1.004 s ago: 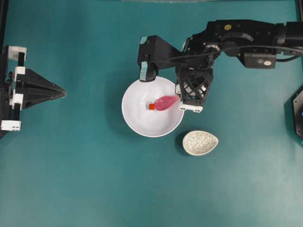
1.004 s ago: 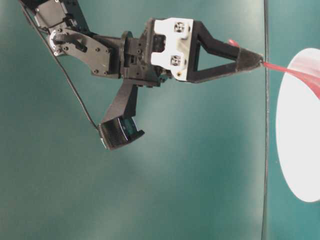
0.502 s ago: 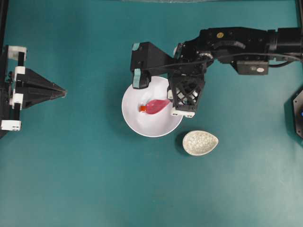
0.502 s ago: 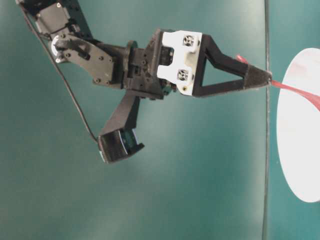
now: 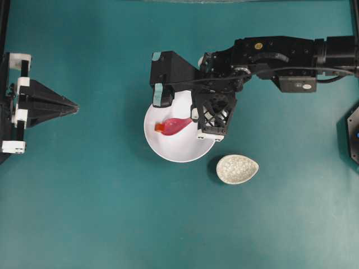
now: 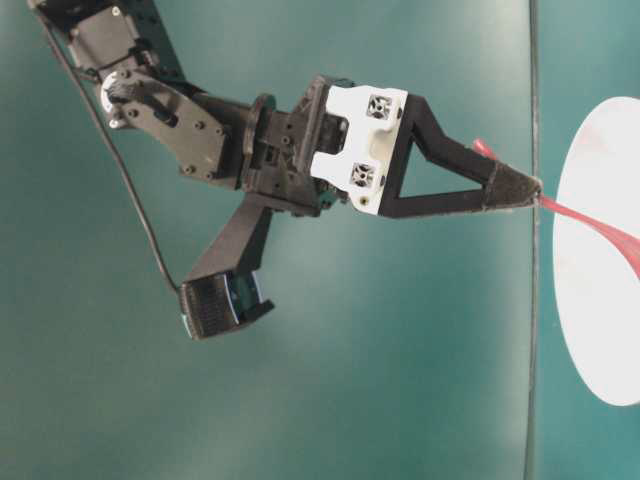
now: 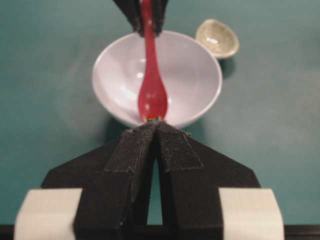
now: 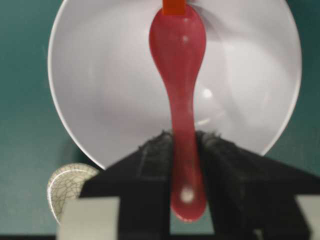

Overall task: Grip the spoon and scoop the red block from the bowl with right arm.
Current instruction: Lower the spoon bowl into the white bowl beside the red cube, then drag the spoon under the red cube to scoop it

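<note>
The white bowl (image 5: 174, 148) sits mid-table. My right gripper (image 5: 197, 119) is shut on the handle of the pink spoon (image 5: 178, 124) and holds it over the bowl, scoop pointing left. The red block (image 5: 159, 128) lies in the bowl against the scoop's tip, near the left wall. In the right wrist view the spoon (image 8: 179, 60) runs out from my gripper (image 8: 183, 145), with the block (image 8: 173, 6) just past its tip over the bowl (image 8: 100, 75). The table-level view shows the gripper (image 6: 533, 190), spoon (image 6: 590, 220) and bowl (image 6: 600, 330). My left gripper (image 5: 76, 106) is shut and empty at the far left.
A small cream crackle-patterned dish (image 5: 237, 169) sits just right of and below the bowl; it also shows in the right wrist view (image 8: 67, 187) and the left wrist view (image 7: 217, 39). A black fixture (image 5: 353, 131) is at the right edge.
My right gripper has moved left over the bowl with the spoon, and the spoon's tip has pushed the red block left toward the bowl's left wall. The left arm has not moved.
</note>
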Robot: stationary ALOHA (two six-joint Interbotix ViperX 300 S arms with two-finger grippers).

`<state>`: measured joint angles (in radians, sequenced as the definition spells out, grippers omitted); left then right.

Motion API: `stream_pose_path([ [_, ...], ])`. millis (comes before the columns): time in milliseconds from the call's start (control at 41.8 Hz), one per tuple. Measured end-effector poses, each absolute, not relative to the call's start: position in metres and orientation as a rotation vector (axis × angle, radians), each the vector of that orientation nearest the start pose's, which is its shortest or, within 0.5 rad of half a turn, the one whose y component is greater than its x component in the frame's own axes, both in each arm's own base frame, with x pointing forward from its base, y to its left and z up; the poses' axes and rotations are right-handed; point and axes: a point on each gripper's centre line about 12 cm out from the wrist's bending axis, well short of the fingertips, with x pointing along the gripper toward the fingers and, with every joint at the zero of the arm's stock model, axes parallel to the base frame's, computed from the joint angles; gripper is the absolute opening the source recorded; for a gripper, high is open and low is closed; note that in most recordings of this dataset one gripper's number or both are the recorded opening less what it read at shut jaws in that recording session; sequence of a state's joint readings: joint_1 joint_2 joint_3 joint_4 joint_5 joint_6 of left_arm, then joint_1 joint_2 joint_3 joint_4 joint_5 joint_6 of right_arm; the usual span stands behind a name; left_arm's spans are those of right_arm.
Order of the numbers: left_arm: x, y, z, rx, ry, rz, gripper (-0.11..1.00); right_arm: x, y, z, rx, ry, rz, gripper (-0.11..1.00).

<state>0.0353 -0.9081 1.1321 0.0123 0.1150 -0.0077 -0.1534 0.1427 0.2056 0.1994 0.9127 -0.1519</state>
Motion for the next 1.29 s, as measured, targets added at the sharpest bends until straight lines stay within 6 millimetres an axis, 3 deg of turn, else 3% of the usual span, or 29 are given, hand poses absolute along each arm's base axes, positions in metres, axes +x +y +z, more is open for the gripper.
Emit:
stream_pose_path([
  [908,0.204,0.007,0.253,-0.003,0.339,0.036,0.00,0.426,-0.048,0.210,0.169,1.167,0.004,0.24],
  [1291,0.204,0.007,0.253,-0.003,0.339,0.036,0.00,0.415,-0.047,0.217,0.169,1.125,-0.008,0.24],
])
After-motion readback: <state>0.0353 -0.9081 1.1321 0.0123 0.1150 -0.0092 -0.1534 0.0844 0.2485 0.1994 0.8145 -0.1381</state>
